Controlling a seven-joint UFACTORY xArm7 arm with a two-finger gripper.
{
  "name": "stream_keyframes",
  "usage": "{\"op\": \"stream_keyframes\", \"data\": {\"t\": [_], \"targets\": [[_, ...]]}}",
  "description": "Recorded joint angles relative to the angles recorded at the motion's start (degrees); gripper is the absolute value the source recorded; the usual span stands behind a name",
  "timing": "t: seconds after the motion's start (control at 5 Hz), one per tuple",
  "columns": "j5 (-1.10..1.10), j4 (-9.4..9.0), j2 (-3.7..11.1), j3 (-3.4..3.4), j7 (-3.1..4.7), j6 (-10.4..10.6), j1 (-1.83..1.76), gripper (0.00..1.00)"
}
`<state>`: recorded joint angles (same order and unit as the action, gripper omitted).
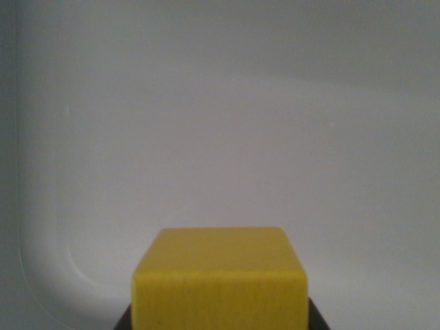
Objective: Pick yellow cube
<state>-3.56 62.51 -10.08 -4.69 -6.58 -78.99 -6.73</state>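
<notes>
The yellow cube sits at the wrist view's bottom centre, dark gripper parts flanking its base (likely pinching it). Whether it is truly gripped, I cannot tell. Pale tray behind.

- The carrying surface is a smooth, pale grey-white tray-like surface; it fills almost all of the wrist view.
- At the wrist view's left a raised rim runs down and turns in a rounded corner at the lower left.
- A yellow cube with a matt face is at the bottom centre; whether it rests on the surface cannot be told.
</notes>
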Motion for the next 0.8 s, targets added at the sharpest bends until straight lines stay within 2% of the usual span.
{"op": "stream_keyframes", "data": {"t": [0.2,0.4,0.6,0.8], "targets": [[0.0,0.0,0.0,0.0,0.0,0.0,0.0,1.0],[-0.01,1.33,-0.89,0.04,-0.04,-2.21,0.02,1.0],[-0.01,1.33,-0.89,0.04,-0.04,-2.21,0.02,1.0],[-0.02,2.54,-1.69,0.07,-0.08,-4.22,0.04,1.0]]}}
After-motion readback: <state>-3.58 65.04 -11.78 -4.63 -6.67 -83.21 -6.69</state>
